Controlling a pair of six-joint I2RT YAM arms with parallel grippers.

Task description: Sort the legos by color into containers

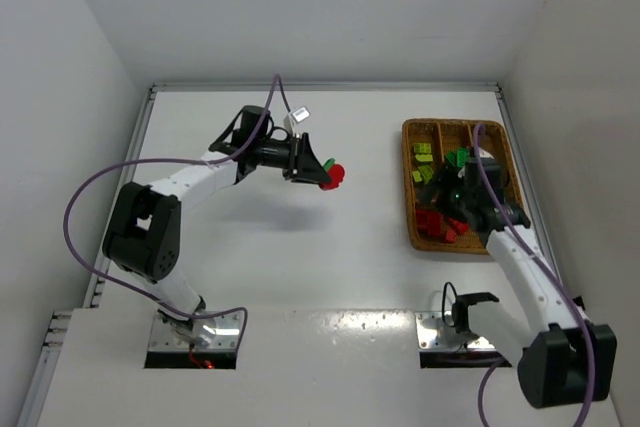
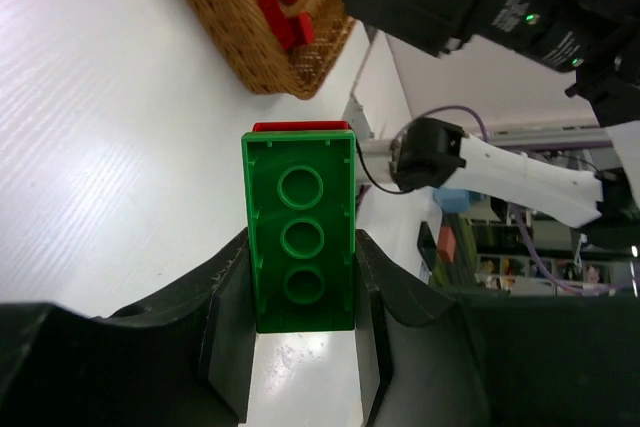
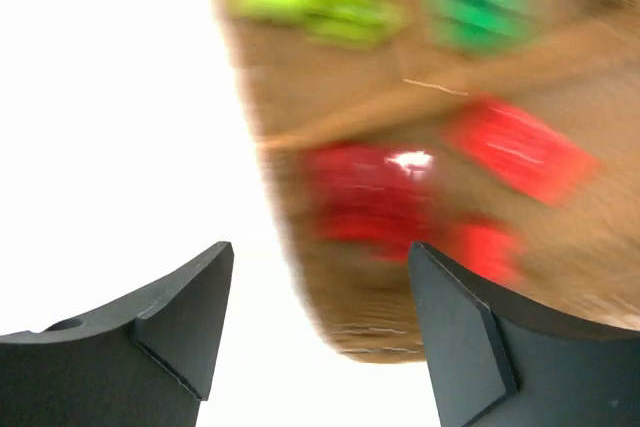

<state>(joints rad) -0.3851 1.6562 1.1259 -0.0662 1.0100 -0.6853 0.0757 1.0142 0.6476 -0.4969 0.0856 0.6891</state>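
Note:
My left gripper (image 1: 322, 173) is shut on a dark green lego (image 2: 300, 237) with a red lego (image 2: 300, 127) stuck behind it. It holds them above the middle of the table, left of the wicker tray (image 1: 412, 215). In the top view the pair shows as a green and red lump (image 1: 333, 173). The tray holds lime green legos (image 1: 424, 162), green legos (image 1: 458, 158) and red legos (image 1: 432, 222) in separate compartments. My right gripper (image 1: 470, 209) is open and empty above the tray's near end. Its wrist view is blurred, showing red legos (image 3: 375, 192) below the fingers.
White walls close the table at the back and on both sides. The right arm (image 2: 520, 172) shows beyond the tray's near corner (image 2: 280, 72) in the left wrist view.

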